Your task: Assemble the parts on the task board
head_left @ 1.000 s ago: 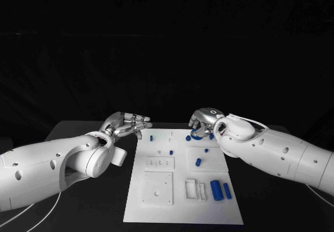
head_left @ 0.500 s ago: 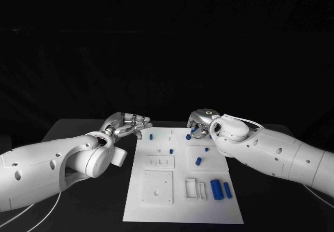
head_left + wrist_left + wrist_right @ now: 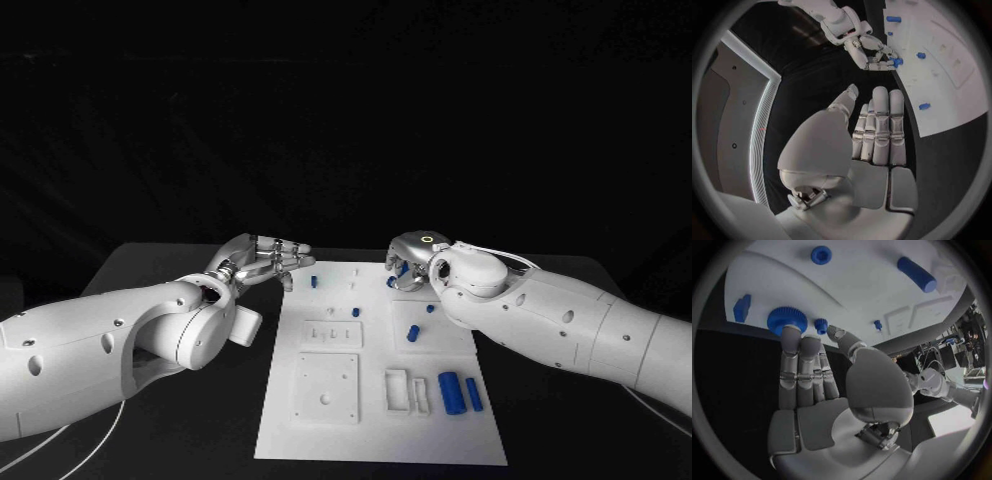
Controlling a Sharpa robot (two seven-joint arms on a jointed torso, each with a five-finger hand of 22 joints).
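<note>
The white task board [image 3: 382, 400] lies in the middle of the black table. My right hand [image 3: 413, 260] is over its far edge and reaches down to a blue gear [image 3: 787, 319] on the board [image 3: 790, 333]; the left wrist view shows that hand [image 3: 870, 50] curled at the blue piece. A small blue peg [image 3: 821, 325] stands beside the gear. My left hand [image 3: 268, 258] hovers by the board's far left corner, fingers [image 3: 879, 120] straight and side by side, holding nothing.
Loose blue parts lie on the board: two cylinders [image 3: 449, 390] at the near right, a short one [image 3: 413, 334] in the middle, small pegs [image 3: 315, 285] at the far left. White recessed blocks [image 3: 327, 385] take up the board's left half.
My right hand has shifted a little left and toward the board's far edge, turning over the gear, which the hand now hides in the head view. The left hand has barely moved.
</note>
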